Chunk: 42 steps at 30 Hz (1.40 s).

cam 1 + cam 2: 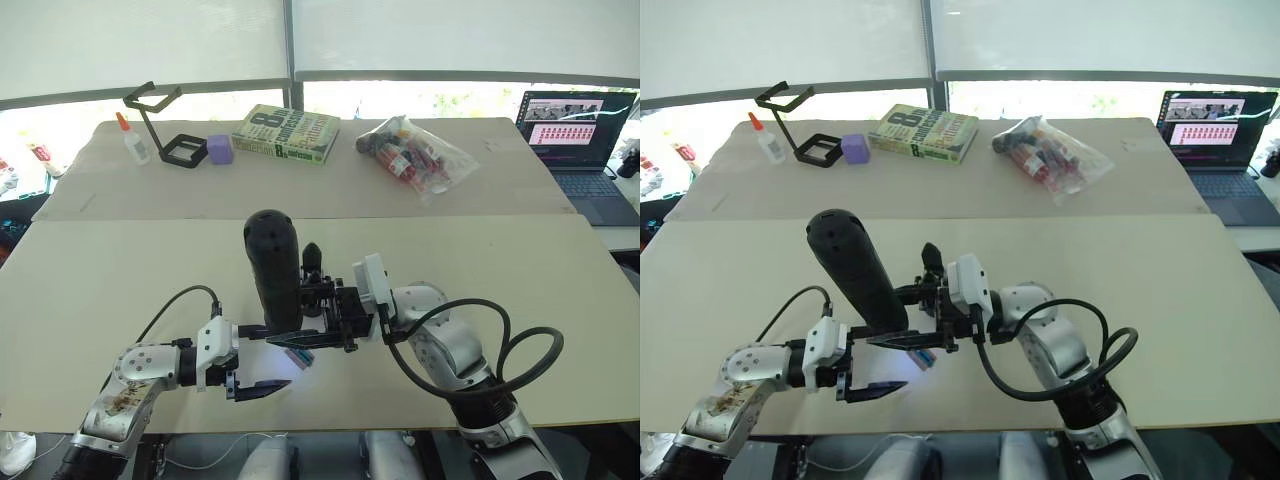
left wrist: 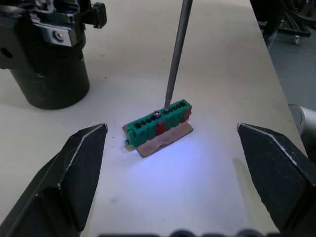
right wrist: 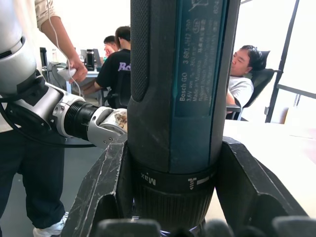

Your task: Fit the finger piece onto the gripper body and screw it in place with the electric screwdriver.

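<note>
The electric screwdriver (image 1: 272,268) stands upright over the near table, my right gripper (image 1: 318,312) shut around its lower body (image 3: 177,98). Its thin bit (image 2: 175,59) points down just beside a screw in a small green-and-brown block (image 2: 158,123). My left gripper (image 2: 173,168) is open, one finger on each side of that block, touching nothing. The gripper body (image 2: 44,54) sits just beyond the block, its pointed black finger (image 1: 312,256) rising behind the screwdriver. The finger piece is hidden or out of view.
Along the far table lie a glue bottle (image 1: 133,140), a black wire stand (image 1: 160,120), a purple block (image 1: 220,149), a book (image 1: 287,133) and a clear bag of items (image 1: 412,152). A laptop (image 1: 575,130) sits far right. People (image 3: 242,79) sit beyond.
</note>
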Available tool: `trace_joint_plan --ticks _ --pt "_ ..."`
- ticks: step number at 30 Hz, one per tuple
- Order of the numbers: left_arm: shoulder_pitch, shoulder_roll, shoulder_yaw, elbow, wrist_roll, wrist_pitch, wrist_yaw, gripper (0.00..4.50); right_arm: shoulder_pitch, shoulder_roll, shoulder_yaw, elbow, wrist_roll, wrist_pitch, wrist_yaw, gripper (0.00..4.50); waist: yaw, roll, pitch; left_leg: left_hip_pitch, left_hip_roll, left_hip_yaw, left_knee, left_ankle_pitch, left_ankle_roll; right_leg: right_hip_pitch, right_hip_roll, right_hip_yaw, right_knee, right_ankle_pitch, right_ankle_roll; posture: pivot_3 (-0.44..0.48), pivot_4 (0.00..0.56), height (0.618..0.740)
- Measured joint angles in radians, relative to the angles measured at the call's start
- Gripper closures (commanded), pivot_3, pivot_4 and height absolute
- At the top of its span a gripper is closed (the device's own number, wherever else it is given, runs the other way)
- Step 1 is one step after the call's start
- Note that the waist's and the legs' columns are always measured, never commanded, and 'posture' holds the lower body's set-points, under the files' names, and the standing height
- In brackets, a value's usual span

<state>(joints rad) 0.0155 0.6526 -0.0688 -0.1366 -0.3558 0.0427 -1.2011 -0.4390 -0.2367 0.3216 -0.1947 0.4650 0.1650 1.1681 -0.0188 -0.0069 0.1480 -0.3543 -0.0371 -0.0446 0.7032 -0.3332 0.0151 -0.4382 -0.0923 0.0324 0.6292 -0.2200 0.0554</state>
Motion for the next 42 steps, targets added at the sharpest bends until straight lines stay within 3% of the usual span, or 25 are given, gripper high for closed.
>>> trace_joint_plan --ticks 42 --pt "-0.014 -0.019 -0.041 0.035 0.004 0.007 0.036 0.04 -0.013 -0.026 -0.004 0.042 -0.011 0.001 0.005 2.58 0.000 0.000 0.000 0.000 0.000 0.000 0.000 0.001 -0.003 0.000 0.000 0.000 0.000 0.000 0.000 0.000 0.150 0.740"
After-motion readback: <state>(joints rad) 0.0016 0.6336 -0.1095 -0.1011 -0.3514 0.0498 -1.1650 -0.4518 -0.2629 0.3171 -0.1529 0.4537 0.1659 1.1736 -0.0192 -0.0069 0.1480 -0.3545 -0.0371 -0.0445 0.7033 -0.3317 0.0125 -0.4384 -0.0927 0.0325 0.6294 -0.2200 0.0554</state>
